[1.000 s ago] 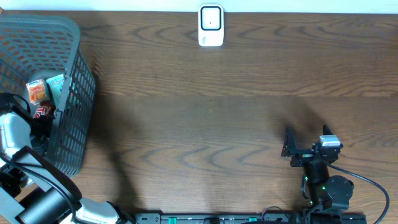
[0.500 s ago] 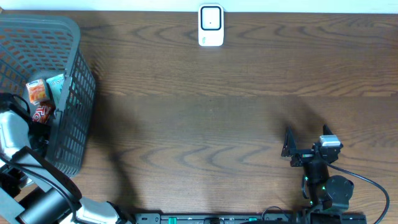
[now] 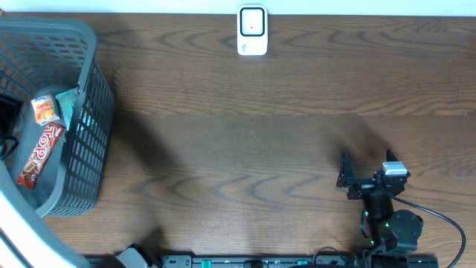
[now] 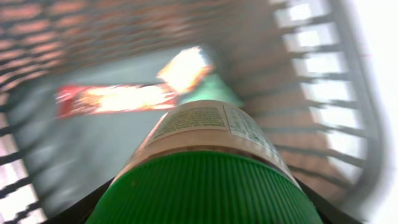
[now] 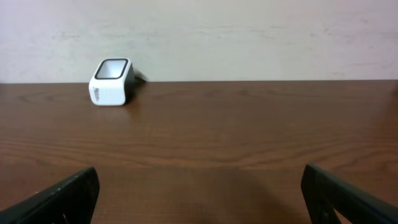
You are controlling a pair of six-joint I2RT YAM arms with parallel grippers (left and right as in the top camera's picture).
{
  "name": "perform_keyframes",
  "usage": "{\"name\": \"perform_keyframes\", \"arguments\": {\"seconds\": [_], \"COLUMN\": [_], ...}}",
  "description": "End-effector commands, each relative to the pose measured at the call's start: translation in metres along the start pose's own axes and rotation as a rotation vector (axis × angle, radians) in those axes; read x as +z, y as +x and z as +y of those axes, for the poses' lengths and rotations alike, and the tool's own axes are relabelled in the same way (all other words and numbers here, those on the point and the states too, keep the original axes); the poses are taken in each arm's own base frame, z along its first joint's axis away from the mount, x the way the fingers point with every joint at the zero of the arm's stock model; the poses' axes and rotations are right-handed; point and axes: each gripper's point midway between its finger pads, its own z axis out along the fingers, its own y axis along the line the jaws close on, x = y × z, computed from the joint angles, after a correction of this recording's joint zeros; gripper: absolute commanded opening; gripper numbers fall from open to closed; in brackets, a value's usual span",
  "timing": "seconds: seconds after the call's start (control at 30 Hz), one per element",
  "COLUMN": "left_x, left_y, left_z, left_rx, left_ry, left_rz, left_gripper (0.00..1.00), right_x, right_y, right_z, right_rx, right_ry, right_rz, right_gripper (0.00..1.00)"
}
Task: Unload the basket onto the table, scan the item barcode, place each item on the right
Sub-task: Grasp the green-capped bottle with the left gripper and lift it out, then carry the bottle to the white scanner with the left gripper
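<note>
One green-capped bottle (image 4: 205, 134) is grasped by the left end effector (image 4: 199, 193) over the one basket (image 3: 88, 141) at the left of the desk (image 3: 260, 134) — its label is too blurred to read. Three packets lie in the basket: red bar (image 3: 39, 155), orange packet (image 3: 44, 110), teal packet (image 3: 68, 103). One white scanner (image 3: 252, 31) stands at the far edge. Right end effector (image 3: 367, 165), near right, is released — the overhead view cuts off the bottle.

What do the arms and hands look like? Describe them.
Right arm: black, silver wrist block, green lights, black cable looping off. Right hand: two flat black fingers. Left hand: only black finger edges show; left arm barely visible, pale grey.
</note>
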Motion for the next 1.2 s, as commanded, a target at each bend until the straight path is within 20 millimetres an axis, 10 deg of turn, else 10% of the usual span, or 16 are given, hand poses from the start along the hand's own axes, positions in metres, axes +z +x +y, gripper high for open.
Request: {"name": "perform_keyframes", "arguments": {"seconds": [0.0, 0.27, 0.53, 0.83, 1.17], "left_x": [-0.057, -0.113, -0.052, 0.055, 0.14], "left_y": [0.022, 0.105, 0.249, 0.37, 0.417], "left_z": [-0.07, -0.161, -0.215, -0.2, -0.146], "left_rx": [0.06, 0.253, 0.502, 0.494, 0.506], "left_ry": [0.316, 0.619, 0.487, 0.138, -0.184], "left_rz": [0.013, 0.124, 0.374, 0.569, 0.524], "left_gripper": [0.62, 0.62, 0.63, 0.62, 0.63], "right_x": [0.0, 0.0, 0.0, 0.0, 0.0], "right_y": [0.001, 0.001, 0.001, 0.001, 0.001], "right_z": [0.001, 0.001, 0.001, 0.001, 0.001], "right_rx": [0.006, 0.006, 0.006, 0.006, 0.006], "right_ry": [-0.004, -0.004, -0.004, -0.004, -0.004], "right_rz": [0.003, 0.003, 0.003, 0.003, 0.003], "right_gripper": [0.99, 0.99, 0.99, 0.99, 0.99]}}
